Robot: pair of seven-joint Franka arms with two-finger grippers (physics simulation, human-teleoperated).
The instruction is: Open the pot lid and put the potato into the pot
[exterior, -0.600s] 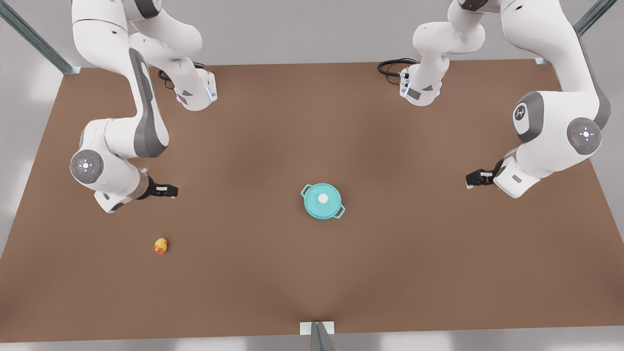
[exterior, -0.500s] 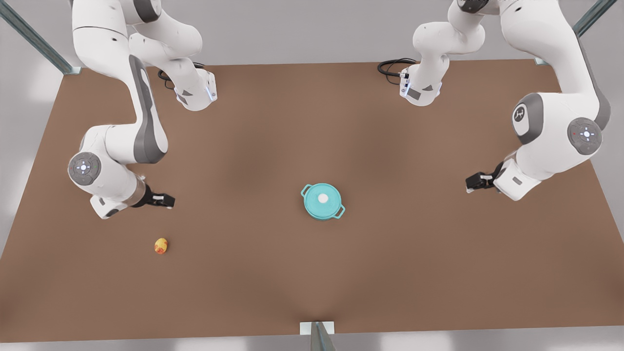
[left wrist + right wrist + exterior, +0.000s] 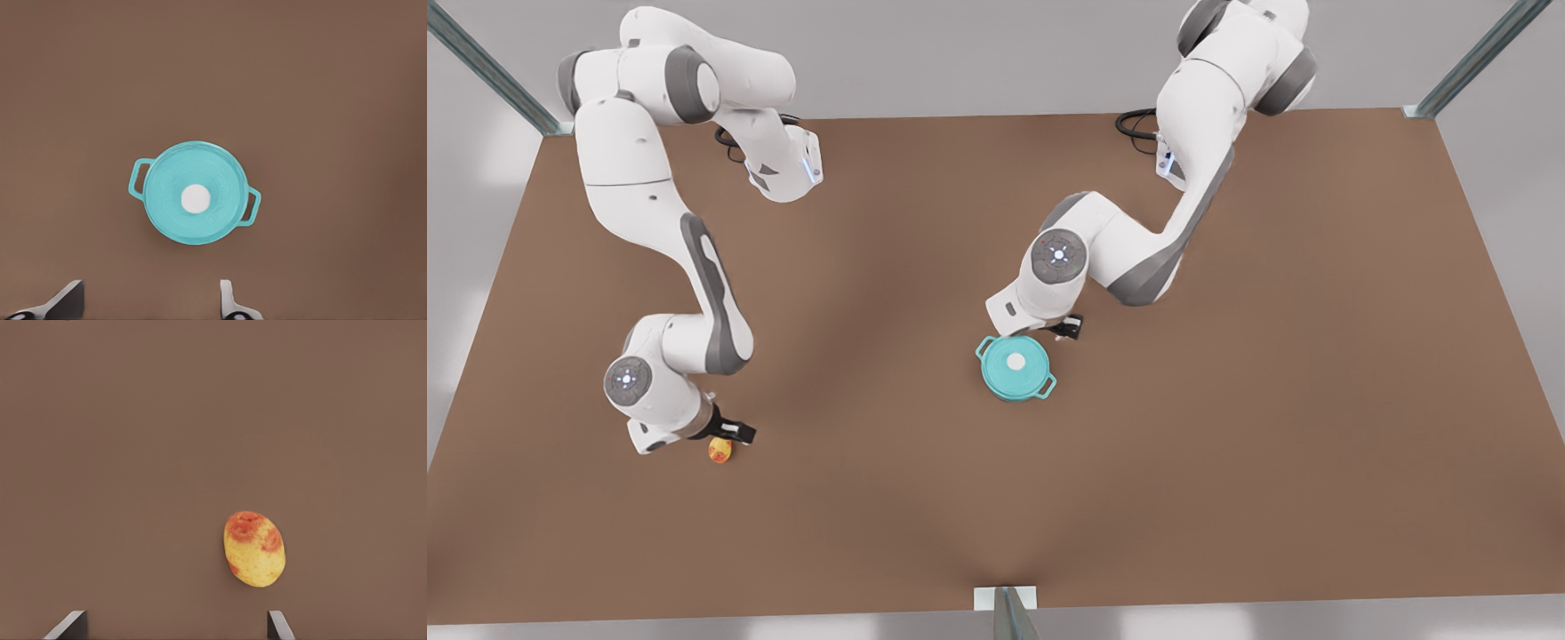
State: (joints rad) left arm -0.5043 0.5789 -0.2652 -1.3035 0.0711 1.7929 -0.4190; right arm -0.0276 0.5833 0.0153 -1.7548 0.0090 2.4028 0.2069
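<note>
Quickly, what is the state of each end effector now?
Left end effector: open, empty, above the pot lid.
Right end effector: open, empty, above the potato.

Bare table (image 3: 1227, 462) rings pot (image 3: 1016, 367); potato (image 3: 719, 450) lies well apart.

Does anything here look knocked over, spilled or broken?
Nothing stands out. The flat teal pot lid sits squarely on the small teal pot, which stands upright, and the yellow, red-blotched potato lies whole on the brown table.

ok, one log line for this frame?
left gripper: open, above pot lid | lid on pot | right gripper: open, above potato
</note>
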